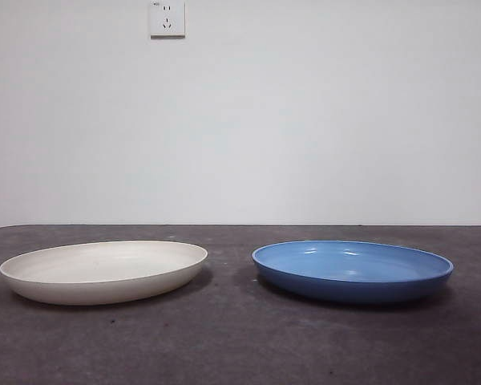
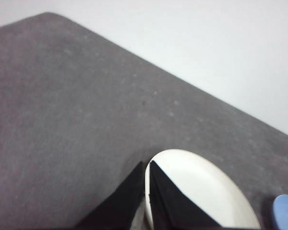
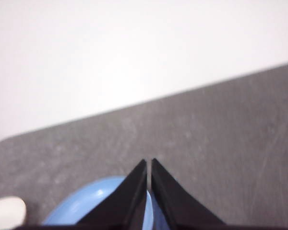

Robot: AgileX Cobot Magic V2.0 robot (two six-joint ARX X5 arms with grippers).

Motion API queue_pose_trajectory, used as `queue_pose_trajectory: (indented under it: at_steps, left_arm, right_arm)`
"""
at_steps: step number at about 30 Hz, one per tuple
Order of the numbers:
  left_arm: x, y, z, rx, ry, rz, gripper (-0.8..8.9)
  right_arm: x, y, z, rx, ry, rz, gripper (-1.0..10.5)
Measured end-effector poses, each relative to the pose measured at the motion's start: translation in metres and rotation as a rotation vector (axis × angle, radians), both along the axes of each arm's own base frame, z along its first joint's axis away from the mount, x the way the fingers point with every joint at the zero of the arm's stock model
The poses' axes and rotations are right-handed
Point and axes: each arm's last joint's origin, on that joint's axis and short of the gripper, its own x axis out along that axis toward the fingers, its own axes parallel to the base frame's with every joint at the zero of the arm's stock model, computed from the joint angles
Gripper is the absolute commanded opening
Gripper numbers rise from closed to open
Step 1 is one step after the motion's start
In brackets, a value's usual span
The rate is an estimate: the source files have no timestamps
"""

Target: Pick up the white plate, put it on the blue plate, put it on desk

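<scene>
On the desk (image 1: 240,337), going left to right in the front view, sat two plates, one of each colour. One white plate (image 1: 104,271) lay flat at the left, rim up, nothing in it. One blue plate (image 1: 353,270) lay flat at the right, also with nothing in it. A strip of bare desk ran between them; the two were apart, not touching, not stacked. Both sat about the same distance from the camera. Behind them was a plain white wall (image 1: 305,120) with one socket (image 1: 167,18) high up, left of centre. No arm showed in the front view.

Left wrist view: one left gripper (image 2: 147,165), its two black jaws drawn together with only a thin slit between the tips, nothing clamped. It hung above the desk (image 2: 77,120), with the white plate (image 2: 201,187) below and just past the jaw tips. A sliver of the blue plate (image 2: 285,211) showed at the frame edge beyond the white one.

Right wrist view: one right gripper (image 3: 148,163), two jaws likewise pressed nearly together, holding nothing. It hung over the desk (image 3: 221,134), with the blue plate (image 3: 86,206) under and beside the jaws. A blurred bit of the white plate (image 3: 7,211) showed at the frame corner. View was soft, rim detail not readable.
</scene>
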Motion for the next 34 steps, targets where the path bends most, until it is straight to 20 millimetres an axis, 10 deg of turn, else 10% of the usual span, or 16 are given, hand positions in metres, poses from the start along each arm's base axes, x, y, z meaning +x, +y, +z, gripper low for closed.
queue_pose_trajectory:
  at_steps: [20, 34]
  left_arm:
    - [0.025, -0.012, 0.112, 0.201, 0.290, -0.465, 0.15]
    - [0.035, -0.039, 0.121, 0.289, 0.438, -0.809, 0.15]
  right_arm:
    - [0.015, 0.008, 0.118, -0.167, 0.415, 0.362, 0.1]
    - [0.029, 0.022, 0.117, -0.291, 0.704, 0.608, 0.1]
